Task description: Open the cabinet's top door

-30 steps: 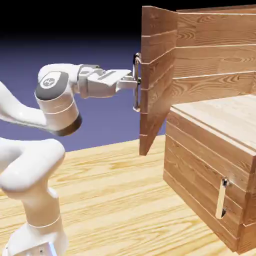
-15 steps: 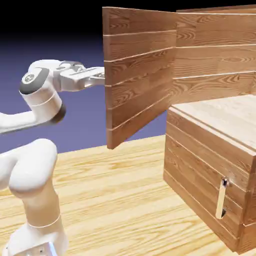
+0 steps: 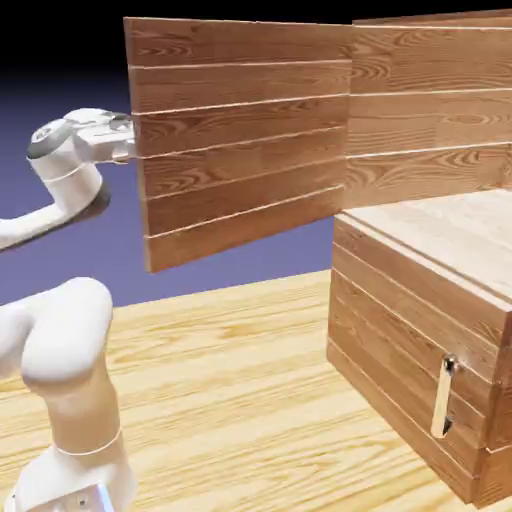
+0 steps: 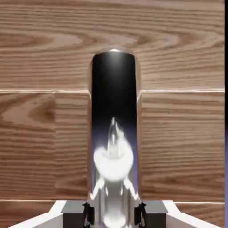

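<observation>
The cabinet (image 3: 430, 110) of reddish-brown planks stands at the exterior view's right. Its top door (image 3: 240, 130) is swung wide out to the left, its plank face turned toward the camera. My wrist (image 3: 100, 138) meets the door's far left edge, and the fingers are hidden behind the panel there. In the hand view the grey metallic bar handle (image 4: 114, 133) stands upright against the door's wood (image 4: 44, 133). My gripper (image 4: 114, 214) is shut on this handle, with a dark fingertip (image 4: 88, 213) pressed to each side of it.
Below the open door, the cabinet's lower box (image 3: 400, 380) juts toward the camera, with a pale cream handle (image 3: 443, 397) on its shorter door. My white arm (image 3: 60, 340) rises at the lower left over the light wooden table (image 3: 230, 380).
The top door has swung much further open, from nearly edge-on to broadside. My hand moved left with the handle and is now hidden behind the door's edge.
</observation>
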Tool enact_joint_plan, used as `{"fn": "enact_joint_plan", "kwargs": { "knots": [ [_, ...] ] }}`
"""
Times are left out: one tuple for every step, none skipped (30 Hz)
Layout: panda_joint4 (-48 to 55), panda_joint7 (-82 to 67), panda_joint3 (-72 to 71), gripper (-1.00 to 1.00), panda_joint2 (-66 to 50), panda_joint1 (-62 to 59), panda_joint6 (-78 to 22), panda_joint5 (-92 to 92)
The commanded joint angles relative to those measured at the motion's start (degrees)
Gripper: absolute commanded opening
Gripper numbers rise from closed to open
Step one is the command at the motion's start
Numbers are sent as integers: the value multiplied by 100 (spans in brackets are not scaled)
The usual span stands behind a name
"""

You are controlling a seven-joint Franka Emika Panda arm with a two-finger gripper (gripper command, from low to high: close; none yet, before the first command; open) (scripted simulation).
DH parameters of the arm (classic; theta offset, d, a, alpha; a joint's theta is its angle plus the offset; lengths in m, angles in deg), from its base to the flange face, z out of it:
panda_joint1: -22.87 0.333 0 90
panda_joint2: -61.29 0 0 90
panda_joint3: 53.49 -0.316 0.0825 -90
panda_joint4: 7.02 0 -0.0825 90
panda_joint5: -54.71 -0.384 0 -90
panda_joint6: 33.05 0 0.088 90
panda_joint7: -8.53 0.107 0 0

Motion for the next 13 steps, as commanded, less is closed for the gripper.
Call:
{"fn": "enact_joint_plan", "kwargs": {
  "knots": [
    [208, -4, -107, -100, -41, -131, -216, -60],
    [415, -9, -204, -100, -84, -261, -420, -116],
    [586, -118, -265, -100, 4, -462, -540, -251],
    [727, -253, -303, -100, 133, -670, -616, -396],
    [931, -299, -367, -100, 142, -836, -790, -464],
    [1139, -296, -434, -100, 92, -960, -986, -484],
    [1346, -317, -492, -100, 68, -1106, -1167, -519],
    [1554, -349, -541, -100, 55, -1260, -1343, -555],
    [1761, -359, -595, -100, 18, -1398, -1523, -571],
    [1969, -354, -652, -100, -35, -1525, -1703, -573],
    [2154, -454, -652, -100, 37, -1720, -1829, -649],
    [2273, -626, -601, -100, 206, -1927, -1874, -774],
    [2362, -820, -532, -100, 408, -2134, -1887, -914]
  ]
}}
